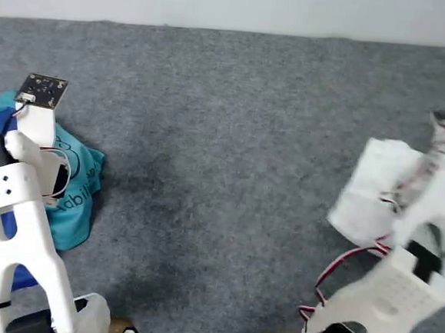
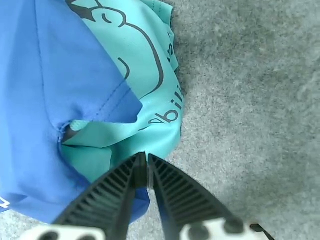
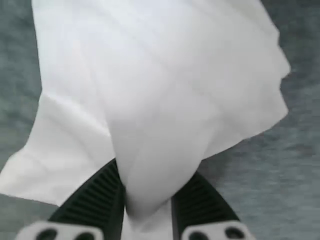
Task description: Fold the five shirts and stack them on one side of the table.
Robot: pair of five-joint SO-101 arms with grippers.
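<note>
Right now my right gripper (image 3: 145, 182) has a bunch of the crumpled white shirt (image 3: 150, 90) of thin cloth clamped between its jaws, which stand apart only by the thickness of that fold. The rest hangs and spreads away from the grip over the right side of the grey felt-like table top (image 1: 225, 136). I judge I hold it by one edge so that it can be drawn out flat for folding.

My left gripper (image 2: 147, 162) is closed almost tip to tip, with no cloth that I can see in it. It sits just over the edge of the turquoise shirt (image 2: 145, 65) with a dark line print, which lies partly under a plain blue shirt (image 2: 45, 100) at the table's left side. That heap looks like the pile to work from or stack on; I cannot tell which.

In the high view the blue shirt is cut off at the edge and hidden under my left arm, and my right arm covers part of the white one.
</note>
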